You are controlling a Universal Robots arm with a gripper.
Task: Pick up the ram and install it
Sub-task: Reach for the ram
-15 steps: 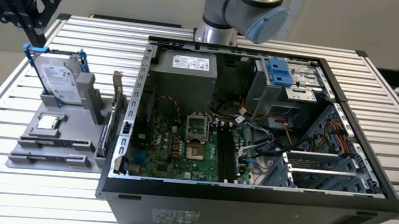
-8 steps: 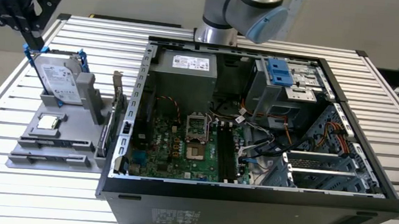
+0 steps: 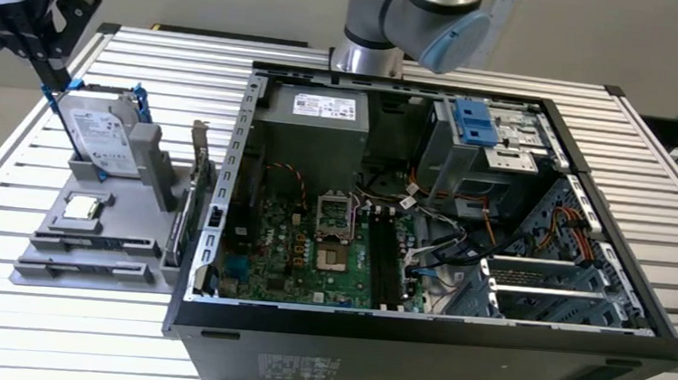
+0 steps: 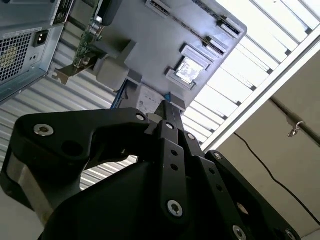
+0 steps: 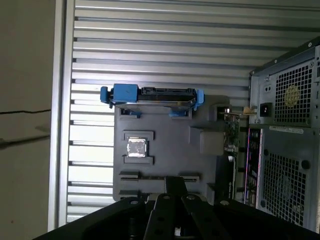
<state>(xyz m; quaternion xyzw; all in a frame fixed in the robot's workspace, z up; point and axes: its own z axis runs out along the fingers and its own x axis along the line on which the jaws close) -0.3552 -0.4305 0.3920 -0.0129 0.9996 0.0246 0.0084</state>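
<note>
My gripper (image 3: pixel 56 82) hangs at the exterior view's far left, above the back end of the grey parts holder (image 3: pixel 130 228). Its black fingers meet at the tip in both wrist views (image 4: pixel 167 106) (image 5: pixel 175 181), shut with nothing between them. The ram (image 3: pixel 92 242) shows as a thin dark strip standing on edge in the holder's long front slot (image 5: pixel 150 176), well below the gripper. The open computer case (image 3: pixel 424 337) lies to the right. Its motherboard's black memory slots (image 3: pixel 384 266) sit near the green board's right side.
A silver hard drive with blue rails (image 3: pixel 103 140) (image 5: pixel 152 96) stands in the holder just under the gripper. A small square processor chip (image 3: pixel 80 209) (image 5: pixel 136 148) rests mid-holder. An expansion card (image 3: pixel 200 188) stands between holder and case. The slatted metal table (image 3: pixel 62 332) ends close by.
</note>
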